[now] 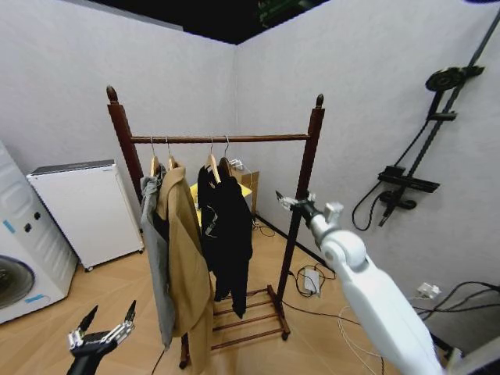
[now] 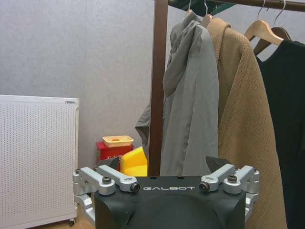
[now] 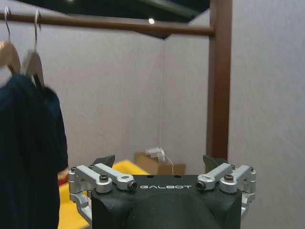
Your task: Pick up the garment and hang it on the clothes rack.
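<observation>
Grey-walled corner room, wood floor. Tall dark red-brown wooden clothes rack stands mid-room, bar horizontal. Long black soft-cloth garment hangs vertically on a wooden hanger at the bar's right half, beside a tan coat and grey hooded jacket. Right claw raised, fingers spread, empty, in front of the right post; garment lies to its left, and this arm is nearer. Left claw low, spread, empty.

The right arm was smooth glossy white. Each gripper, left and right, had a black body marked GALBOT, silver screwed linkages and dark pointed fingertips.
</observation>
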You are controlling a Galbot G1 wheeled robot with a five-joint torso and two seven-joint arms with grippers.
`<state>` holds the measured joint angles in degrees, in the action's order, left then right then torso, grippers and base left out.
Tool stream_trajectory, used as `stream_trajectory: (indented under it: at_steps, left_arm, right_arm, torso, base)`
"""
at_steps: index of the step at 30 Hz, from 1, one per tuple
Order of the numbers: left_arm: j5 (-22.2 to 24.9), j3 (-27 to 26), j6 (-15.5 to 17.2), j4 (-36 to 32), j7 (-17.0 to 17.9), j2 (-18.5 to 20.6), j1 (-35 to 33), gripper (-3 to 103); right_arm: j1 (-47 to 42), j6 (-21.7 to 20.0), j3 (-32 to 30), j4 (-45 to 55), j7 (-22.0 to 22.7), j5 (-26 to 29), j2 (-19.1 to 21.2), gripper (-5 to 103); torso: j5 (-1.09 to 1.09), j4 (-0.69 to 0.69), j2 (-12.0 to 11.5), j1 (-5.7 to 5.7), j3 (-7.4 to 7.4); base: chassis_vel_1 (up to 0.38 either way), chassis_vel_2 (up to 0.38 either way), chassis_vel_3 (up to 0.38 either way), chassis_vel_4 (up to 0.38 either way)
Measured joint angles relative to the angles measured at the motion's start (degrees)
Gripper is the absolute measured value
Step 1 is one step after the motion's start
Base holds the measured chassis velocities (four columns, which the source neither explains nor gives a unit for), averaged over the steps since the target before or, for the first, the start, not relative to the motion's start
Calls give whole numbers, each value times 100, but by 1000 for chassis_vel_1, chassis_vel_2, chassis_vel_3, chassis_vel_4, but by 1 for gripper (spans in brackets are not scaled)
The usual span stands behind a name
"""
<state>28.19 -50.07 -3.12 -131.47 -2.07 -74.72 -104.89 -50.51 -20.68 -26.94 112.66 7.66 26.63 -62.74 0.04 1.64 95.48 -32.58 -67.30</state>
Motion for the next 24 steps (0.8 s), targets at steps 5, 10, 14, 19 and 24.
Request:
stream_trajectory:
  at_steps: [5,10,14,19,24]
  left_arm:
    - [0,0,0,0,-1,0,0,100]
    - [0,0,0,0,0,0,-1,100]
    - [0,0,0,0,0,0,-1,100]
    - [0,0,0,0,0,0,0,100]
    - [0,0,0,0,0,0,0,100]
  right_arm:
    - [-1048,287,-559,340,-103,-342,-431,100]
    - [-1522,468,-887,536,-220,-590,-521,100]
    - [-1768,513,-1003,736,-246,-652,-586,100]
    - [-1927,481,-1006,862,-232,-703,-761,100]
    - [-2042,444,-916,968,-200,-802,-804,100]
  torso:
    - [-5,-1,1,1,1]
    - [-5,-2,1,0,1]
    - [-4,-1,1,-1,0]
    - [-4,-2,0,-1,0]
    - [-4,-2,1,-1,0]
  base:
    - [0,0,0,0]
    - [0,0,0,0]
    - [0,0,0,0]
    - [0,0,0,0]
    - [0,0,0,0]
